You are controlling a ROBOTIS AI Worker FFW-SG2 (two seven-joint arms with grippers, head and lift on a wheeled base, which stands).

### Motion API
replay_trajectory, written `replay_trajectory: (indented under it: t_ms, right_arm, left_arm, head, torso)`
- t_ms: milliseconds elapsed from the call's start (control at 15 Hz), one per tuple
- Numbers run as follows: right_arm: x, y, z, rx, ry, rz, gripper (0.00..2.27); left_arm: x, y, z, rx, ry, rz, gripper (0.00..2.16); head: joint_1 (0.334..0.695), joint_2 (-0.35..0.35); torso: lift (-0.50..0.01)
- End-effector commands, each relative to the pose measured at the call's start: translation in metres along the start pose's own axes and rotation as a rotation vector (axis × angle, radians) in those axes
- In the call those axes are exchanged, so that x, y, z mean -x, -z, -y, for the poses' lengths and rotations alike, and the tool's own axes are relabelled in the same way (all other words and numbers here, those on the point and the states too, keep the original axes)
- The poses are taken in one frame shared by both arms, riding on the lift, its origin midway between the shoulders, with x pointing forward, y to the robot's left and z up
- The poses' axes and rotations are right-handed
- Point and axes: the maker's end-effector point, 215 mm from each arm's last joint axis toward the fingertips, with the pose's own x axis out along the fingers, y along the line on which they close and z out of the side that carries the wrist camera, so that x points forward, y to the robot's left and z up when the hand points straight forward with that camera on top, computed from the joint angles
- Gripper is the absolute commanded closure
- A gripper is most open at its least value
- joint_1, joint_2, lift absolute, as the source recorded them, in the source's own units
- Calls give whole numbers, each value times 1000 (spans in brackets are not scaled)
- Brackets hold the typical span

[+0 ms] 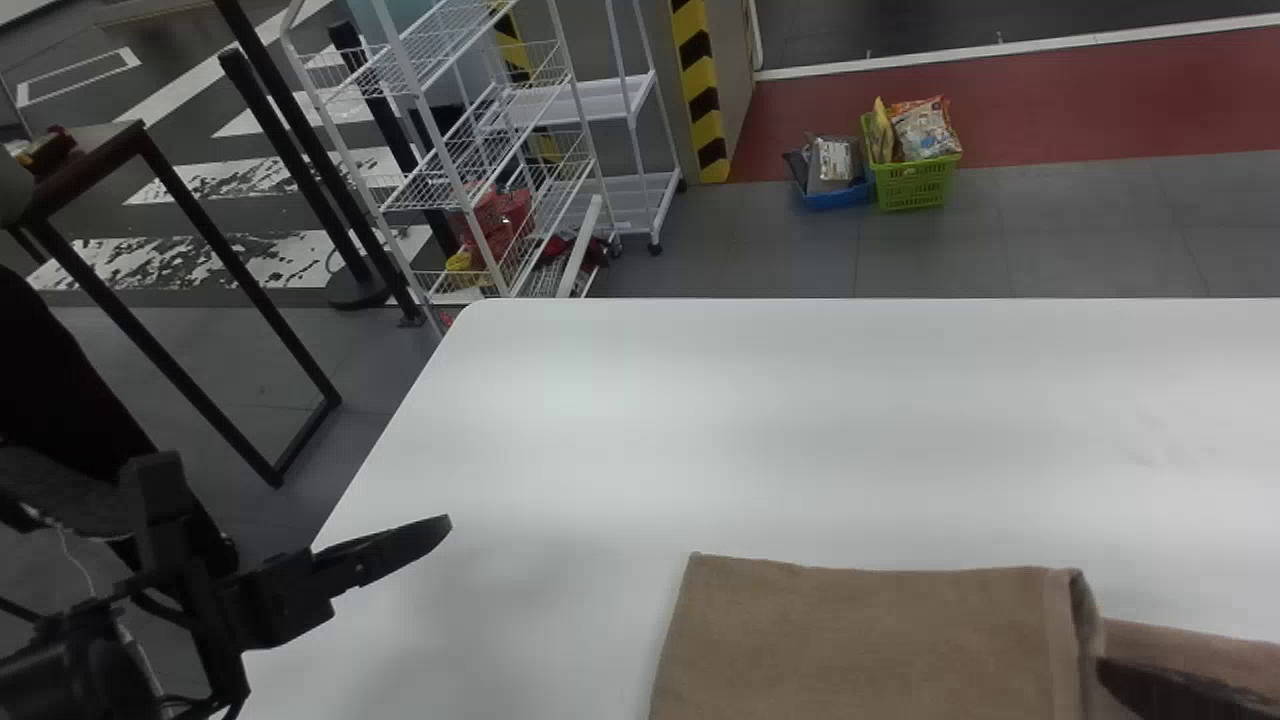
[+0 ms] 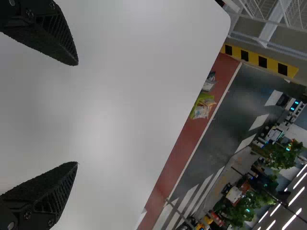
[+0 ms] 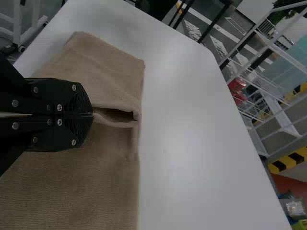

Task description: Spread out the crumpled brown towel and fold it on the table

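On the lower left side of the head view, the left gripper (image 1: 380, 555) is over the edge of the white table (image 1: 800, 430), well apart from the towel. In the left wrist view, its two black fingers (image 2: 43, 194) are wide apart, and between them one sees the bare white tabletop.

At the lower right corner of the head view is the right gripper (image 1: 1180, 690), beside the folded part of the brown towel (image 1: 870, 640). In the right wrist view, the right gripper (image 3: 92, 115) has its fingers together, and they are clamped on a raised fold of the towel, near one side of it. Next to the tips, this fold makes a small hollow, like a narrow pocket.

The towel lies on the table at the bottom of the head view, from the middle toward the right. Its larger part is rather flat, with a fairly straight far edge, and at its right side the cloth turns over in a rounded fold. Beyond this fold, another part of the towel continues to the right border.

Behind the table, at the upper left, stands a white wire rack (image 1: 441, 150). At the upper right, a green basket (image 1: 915, 185) with packets is on the floor, just beside a blue tray (image 1: 835, 198).
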Motion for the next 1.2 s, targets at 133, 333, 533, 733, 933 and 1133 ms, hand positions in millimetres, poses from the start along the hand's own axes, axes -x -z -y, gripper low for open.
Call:
replay_trajectory:
  t_ms: [133, 333, 533, 733, 933, 1133]
  right_arm:
    - [19, -27, 8, -14, -17, 70, 1204]
    - [45, -33, 2, -35, -66, 117, 1204]
    - [63, -32, -12, -3, -75, 137, 1204]
    - [73, -34, 8, -16, -19, 153, 1207]
    - [73, -28, 32, -59, 19, 145, 1207]
    - [77, -20, 52, -118, 28, 143, 1204]
  left_arm:
    - [3, 2, 3, 8, -3, -9, 70]
    - [3, 2, 2, 6, -11, -9, 70]
    - [-1, 5, 3, -4, -16, -24, 70]
    - [-1, 5, 6, -2, -9, -27, 70]
    - [0, 6, 6, -5, -14, -32, 70]
    - [3, 10, 15, -10, -9, -38, 70]
  head:
    - [695, 350]
    - [695, 350]
    - [695, 350]
    - [695, 350]
    - [695, 350]
    - [695, 350]
  torso:
    - [-127]
    - [-127]
    - [-127]
    - [-127]
    - [-127]
    - [-127]
